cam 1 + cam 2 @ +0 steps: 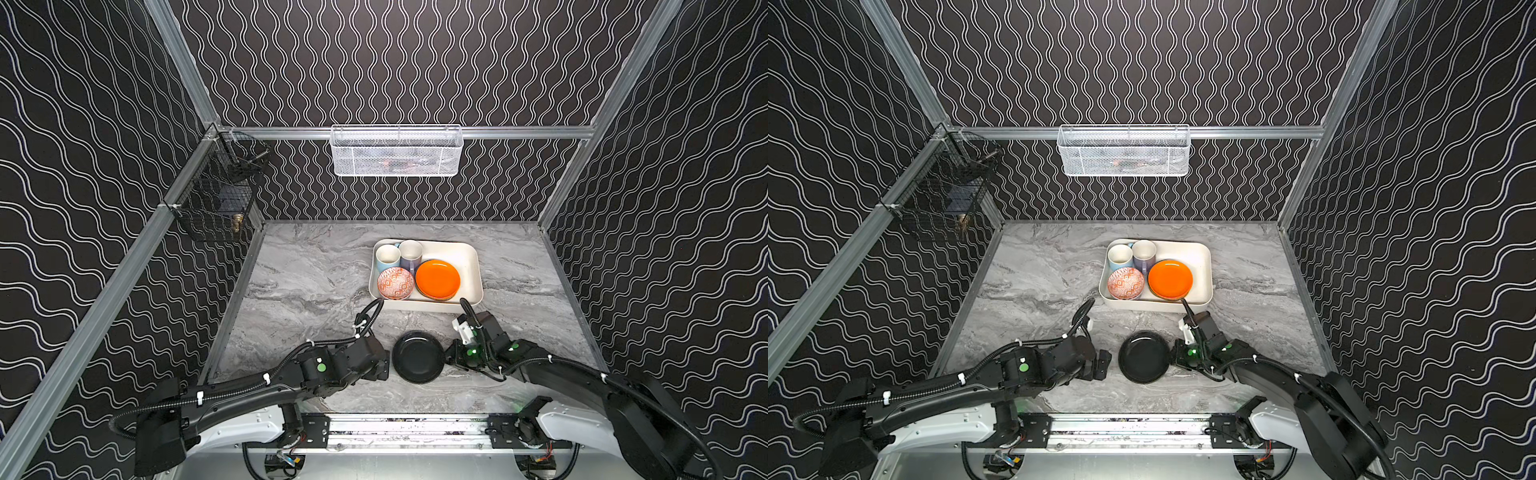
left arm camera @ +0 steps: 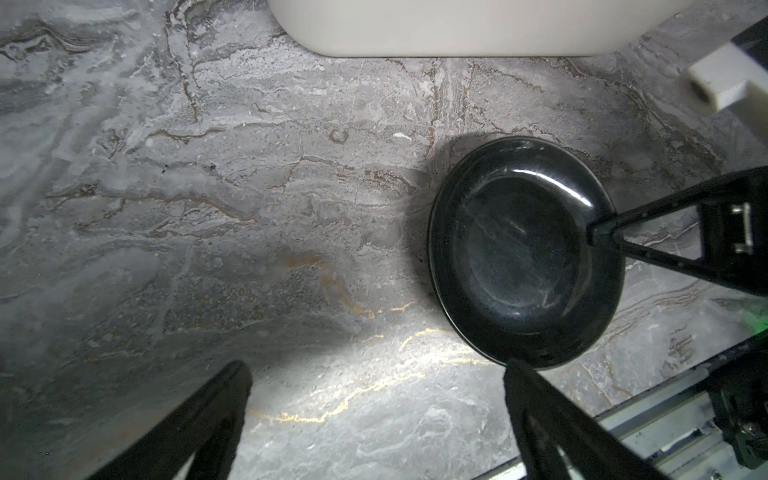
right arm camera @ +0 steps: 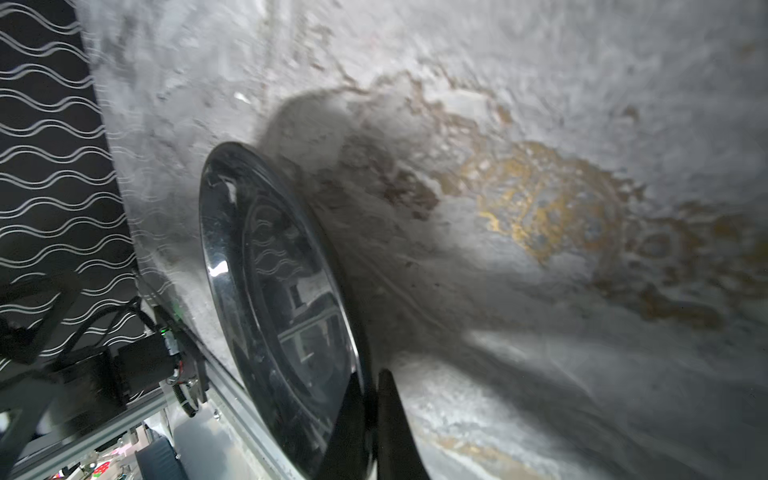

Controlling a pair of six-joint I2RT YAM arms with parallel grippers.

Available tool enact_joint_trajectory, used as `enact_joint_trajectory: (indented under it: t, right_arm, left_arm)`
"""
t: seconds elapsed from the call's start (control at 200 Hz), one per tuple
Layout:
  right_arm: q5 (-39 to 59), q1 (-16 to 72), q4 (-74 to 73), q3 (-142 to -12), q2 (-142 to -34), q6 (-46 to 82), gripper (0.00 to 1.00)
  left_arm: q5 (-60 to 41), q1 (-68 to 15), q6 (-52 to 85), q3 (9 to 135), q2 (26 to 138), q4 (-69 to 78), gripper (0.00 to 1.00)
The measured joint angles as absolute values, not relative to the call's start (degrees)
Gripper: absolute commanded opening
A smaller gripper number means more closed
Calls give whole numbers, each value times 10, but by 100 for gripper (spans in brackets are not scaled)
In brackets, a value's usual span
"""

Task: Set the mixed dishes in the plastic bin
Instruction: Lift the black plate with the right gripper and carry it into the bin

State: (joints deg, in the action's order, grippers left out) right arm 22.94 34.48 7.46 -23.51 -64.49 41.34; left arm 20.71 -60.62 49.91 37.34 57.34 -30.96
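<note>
A glossy black plate [image 1: 418, 357] sits on the grey marbled surface [image 1: 316, 282] between the two arms, just in front of the plastic bin [image 1: 468, 266]. The bin already holds an orange plate [image 1: 437, 279], an orange-patterned bowl [image 1: 395, 283], a light-blue mug [image 1: 387, 257] and a lilac mug [image 1: 410, 252].

Your right hand [image 3: 372, 399] is clamped on the black plate's rim, one finger on its upper face and one beneath, at the edge nearest that arm. Your left hand [image 2: 374, 386] is spread wide and empty, just beside the plate's opposite edge. Whether the plate is clear of the surface cannot be told.

Judge the plate as stiff, glazed and breakable, with some weight for its size. The glaze looks slick, and a pinch at one edge leaves the whole disc hanging out from the fingers, so it may droop or slip. The rim is the sensible hold; seat the fingers well in over the lip. The bin's free floor lies beside the orange plate, or on top of it.
</note>
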Motion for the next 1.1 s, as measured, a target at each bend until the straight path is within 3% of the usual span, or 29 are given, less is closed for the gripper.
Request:
enact_joint_trajectory:
  t: [0.285, 0.536, 0.756, 1.101]
  right_arm:
    - [202, 326, 166, -310, -579, 384, 0]
    - [172, 246, 227, -381, -583, 347, 0]
    - [169, 159, 236, -461, -658, 318, 0]
    - [188, 115, 208, -604, -870, 291, 0]
  left_arm:
    - [228, -603, 495, 425, 573, -344, 99]
    - [231, -599, 481, 446, 557, -357, 99]
    - [235, -596, 477, 452, 558, -356, 99]
    - [238, -576, 451, 454, 558, -355, 99]
